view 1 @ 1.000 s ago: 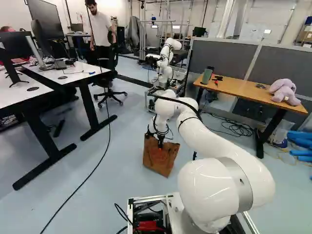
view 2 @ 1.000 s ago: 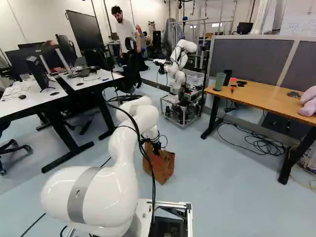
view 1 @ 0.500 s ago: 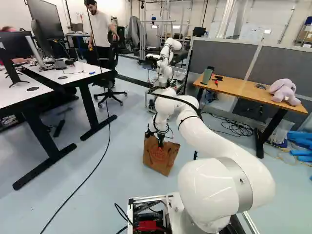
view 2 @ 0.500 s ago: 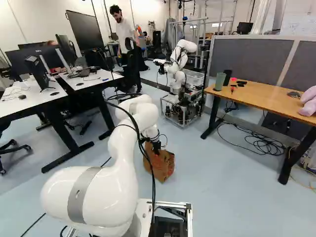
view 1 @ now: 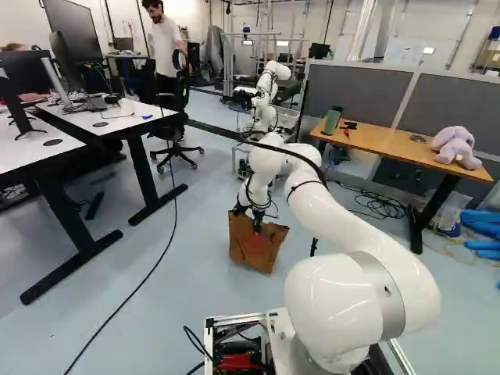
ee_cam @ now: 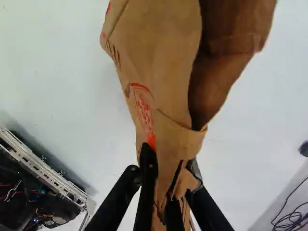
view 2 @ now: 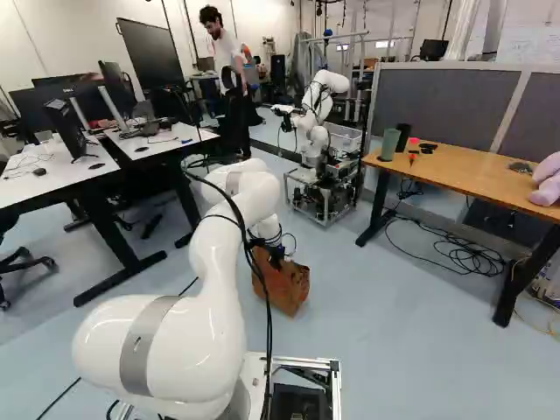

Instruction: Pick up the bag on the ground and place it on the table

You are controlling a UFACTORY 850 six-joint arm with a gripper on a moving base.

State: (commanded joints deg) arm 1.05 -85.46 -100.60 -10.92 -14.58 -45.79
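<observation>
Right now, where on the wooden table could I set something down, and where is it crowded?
Bare wood on the table lies midway, between the black items beside the green cup and the small dark item near the purple plush toy. The cup's end is crowded.

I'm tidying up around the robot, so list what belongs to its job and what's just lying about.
Part of the job:
- paper bag
- gripper, closed on the bag
- wooden table, probably the destination

Just lying about:
- soft toy
- green cup
- blue tubes
</observation>
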